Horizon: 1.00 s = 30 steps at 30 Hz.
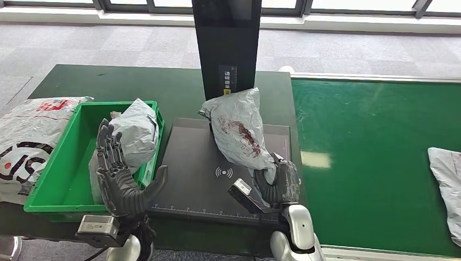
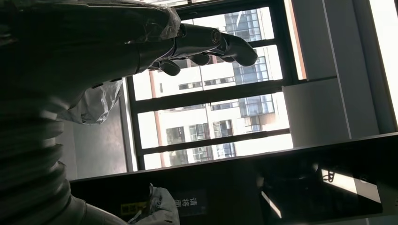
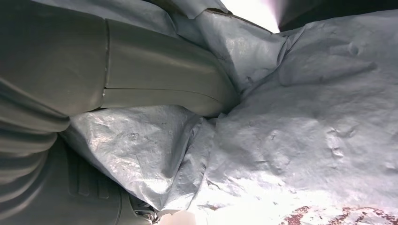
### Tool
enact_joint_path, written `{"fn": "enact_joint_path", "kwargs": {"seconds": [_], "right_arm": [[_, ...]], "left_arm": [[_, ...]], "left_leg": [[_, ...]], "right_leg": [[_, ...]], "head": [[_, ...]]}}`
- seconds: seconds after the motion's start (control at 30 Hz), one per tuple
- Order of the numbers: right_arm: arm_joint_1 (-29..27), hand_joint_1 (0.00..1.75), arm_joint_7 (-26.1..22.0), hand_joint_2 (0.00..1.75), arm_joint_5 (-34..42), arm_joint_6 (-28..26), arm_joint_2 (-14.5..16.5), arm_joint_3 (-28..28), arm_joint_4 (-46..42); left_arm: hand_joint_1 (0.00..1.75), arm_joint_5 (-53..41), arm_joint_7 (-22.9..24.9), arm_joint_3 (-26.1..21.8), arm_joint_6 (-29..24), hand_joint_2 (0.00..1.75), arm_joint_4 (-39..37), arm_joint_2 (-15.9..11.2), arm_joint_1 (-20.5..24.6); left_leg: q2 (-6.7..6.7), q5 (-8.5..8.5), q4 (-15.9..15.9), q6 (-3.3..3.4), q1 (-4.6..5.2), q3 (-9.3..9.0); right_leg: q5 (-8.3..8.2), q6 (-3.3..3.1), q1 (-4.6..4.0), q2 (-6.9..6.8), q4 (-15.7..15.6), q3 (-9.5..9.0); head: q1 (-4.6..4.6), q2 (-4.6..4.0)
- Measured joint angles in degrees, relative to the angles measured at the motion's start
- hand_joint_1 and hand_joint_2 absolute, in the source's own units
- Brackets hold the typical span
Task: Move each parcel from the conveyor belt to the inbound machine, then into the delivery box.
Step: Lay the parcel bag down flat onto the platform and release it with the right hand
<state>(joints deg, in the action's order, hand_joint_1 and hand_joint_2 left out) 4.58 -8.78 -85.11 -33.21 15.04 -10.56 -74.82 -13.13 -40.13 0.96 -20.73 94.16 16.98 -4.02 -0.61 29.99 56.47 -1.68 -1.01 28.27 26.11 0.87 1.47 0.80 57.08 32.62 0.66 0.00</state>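
Gripping the grey parcel (image 1: 239, 130) by its near end in the right hand (image 1: 278, 184), keeping it tilted above the inbound machine (image 1: 190, 179). Holding the left hand (image 1: 122, 174) released, fingers spread, over the machine-side rim of the green delivery box (image 1: 60, 163).

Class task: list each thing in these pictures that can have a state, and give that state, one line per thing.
Left hand: open, raised by the bin.
Right hand: gripping the stained parcel.
Stained parcel: held over the scanner pad.
Green bin: holds one parcel.
Belt: one parcel at its edge.
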Motion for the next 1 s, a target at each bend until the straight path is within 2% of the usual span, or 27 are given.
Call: {"fn": "enact_joint_path", "kwargs": {"seconds": [0.07,0.1,0.17,0.3,0.7,0.9,1.0], "right_arm": [[0.67,0.09,-0.17,1.75,0.57,0.43,0.00,0.01,1.21],[1.08,0.00,-0.20,1.75,0.80,0.51,0.00,0.02,1.95],[1.97,0.00,-0.33,1.75,1.31,0.42,0.00,0.08,3.65],[3.44,0.00,-1.00,0.00,2.58,0.01,0.00,0.27,7.39],[5.63,0.00,-1.38,0.00,4.11,-0.79,0.00,0.74,12.84],[5.67,0.00,-4.82,0.00,8.92,-0.78,0.00,1.03,13.22],[5.27,0.00,-8.08,0.00,11.67,-1.61,0.01,1.09,12.68]], "left_arm": [[0.00,0.07,0.00,0.00,-0.26,1.75,-0.06,-0.02,-0.01],[0.00,0.07,0.00,0.01,-0.37,1.75,-0.10,-0.02,-0.01],[0.00,0.09,-0.01,0.01,-0.63,1.75,-0.25,-0.02,-0.01],[0.00,0.10,-0.02,0.02,-1.05,1.75,-0.58,-0.02,-0.01],[0.00,0.06,-0.02,0.01,-2.17,1.75,-1.11,-0.04,-0.01],[0.00,-0.05,-0.02,0.02,-2.61,1.75,-1.46,-0.04,0.00],[0.00,-0.35,-0.02,0.03,-2.95,1.75,-1.74,-0.04,0.03]], "left_leg": [[0.01,0.00,0.00,0.00,0.00,0.00],[0.01,0.00,0.00,0.00,0.00,-0.01],[0.00,0.00,0.00,0.00,0.00,-0.01],[0.00,0.00,0.00,0.00,0.00,-0.03],[0.00,0.00,0.00,0.00,0.00,-0.04],[0.01,0.00,0.01,0.00,0.00,-0.29],[0.01,-0.01,0.01,-0.01,0.01,-0.51]], "right_leg": [[0.00,0.00,0.00,0.00,0.00,0.00],[0.00,0.00,0.00,0.00,0.00,0.00],[0.00,0.00,0.00,0.00,0.00,0.00],[0.00,0.00,0.00,0.00,0.00,0.00],[0.00,0.00,0.00,0.01,0.00,0.02],[0.00,0.00,0.00,0.01,0.00,0.02],[-0.01,-0.01,0.00,0.01,0.00,0.03]], "head": [[0.00,0.00],[0.00,0.00],[0.01,0.00],[0.01,0.00],[0.01,0.00],[0.01,0.00],[0.01,0.00]]}}
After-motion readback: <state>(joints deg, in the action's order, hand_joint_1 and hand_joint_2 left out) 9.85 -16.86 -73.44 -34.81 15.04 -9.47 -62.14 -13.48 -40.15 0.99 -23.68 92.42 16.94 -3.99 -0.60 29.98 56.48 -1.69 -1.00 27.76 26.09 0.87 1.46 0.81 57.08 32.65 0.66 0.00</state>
